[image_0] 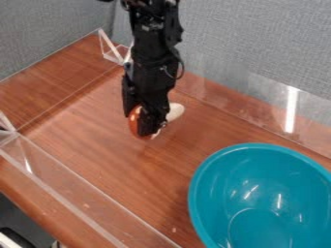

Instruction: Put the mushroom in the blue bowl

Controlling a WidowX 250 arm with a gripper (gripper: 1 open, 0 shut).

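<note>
The black gripper [146,118] points straight down over the middle of the wooden table [77,107]. It is shut on the mushroom [141,122], whose orange-red cap shows between the fingers at the lower left and whose cream stem sticks out to the right. The mushroom sits very low over the wood; I cannot tell whether it touches. The blue bowl [226,199], large, glossy teal and empty, stands at the front right corner, apart from the gripper and partly cut off by the picture's edge.
Clear acrylic walls ring the table: a low one along the front left [58,174], one at the back left [114,46] and one at the back right [291,105]. A grey textured backdrop rises behind.
</note>
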